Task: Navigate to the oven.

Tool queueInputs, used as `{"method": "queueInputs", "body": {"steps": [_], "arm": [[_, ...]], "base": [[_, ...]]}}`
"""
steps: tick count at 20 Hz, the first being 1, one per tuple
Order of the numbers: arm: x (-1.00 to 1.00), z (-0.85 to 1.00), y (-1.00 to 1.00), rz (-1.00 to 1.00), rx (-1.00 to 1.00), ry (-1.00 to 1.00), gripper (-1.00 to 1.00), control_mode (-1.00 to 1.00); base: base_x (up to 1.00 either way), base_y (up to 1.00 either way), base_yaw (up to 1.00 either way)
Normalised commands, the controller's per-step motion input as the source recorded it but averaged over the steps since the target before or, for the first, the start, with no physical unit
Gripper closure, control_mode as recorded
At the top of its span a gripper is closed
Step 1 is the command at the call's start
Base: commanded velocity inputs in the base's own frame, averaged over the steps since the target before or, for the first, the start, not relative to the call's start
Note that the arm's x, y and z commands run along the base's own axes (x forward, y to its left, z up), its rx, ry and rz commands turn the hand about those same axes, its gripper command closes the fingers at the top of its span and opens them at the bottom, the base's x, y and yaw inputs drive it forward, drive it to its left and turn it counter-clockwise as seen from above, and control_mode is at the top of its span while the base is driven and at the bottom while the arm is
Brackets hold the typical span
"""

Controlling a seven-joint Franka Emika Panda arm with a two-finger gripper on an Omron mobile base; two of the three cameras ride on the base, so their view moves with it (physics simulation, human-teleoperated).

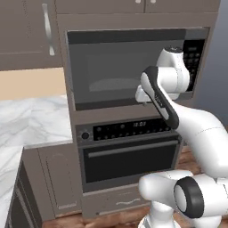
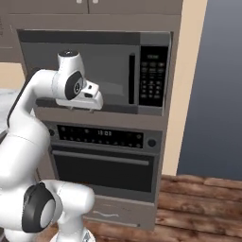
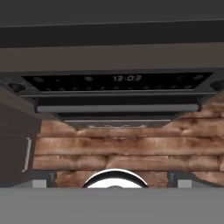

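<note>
The wall oven (image 1: 129, 156) sits at 12 o'clock, directly ahead, so the base appears close to its goal. The gripper (image 2: 92, 98) is tucked high, probably for travel; it is open and holding nothing.

A tall brown cabinet column (image 1: 67, 80) is seen rising from the wooden plank floor (image 2: 203, 203), and the appliances are carried within it. The oven (image 1: 129, 156) is set into its lower half, with a grey bar handle across the dark glass door and a black control strip above. A built-in microwave (image 2: 94, 71) is fitted directly above the oven, its keypad at the right edge. A drawer front (image 1: 122, 202) is seen below the oven, near the floor. To the left of the column, a white marble counter (image 1: 31, 120) is carried on lower cabinets. In the hand view the floor (image 3: 122, 151) is shown beneath the oven (image 3: 116, 94).
</note>
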Motion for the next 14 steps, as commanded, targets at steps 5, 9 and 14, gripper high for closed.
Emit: {"method": "queueInputs", "body": {"steps": [5, 9, 14], "arm": [[0.0, 0.0, 0.0, 0.0, 0.0, 0.0, -1.0, 1.0], [0.0, 0.0, 0.0, 0.0, 0.0, 0.0, -1.0, 1.0], [0.0, 0.0, 0.0, 0.0, 0.0, 0.0, -1.0, 1.0]], "base": [[0.3, 0.0, 0.0], [0.38, 0.0, 0.0], [0.31, 0.0, 0.0]]}}
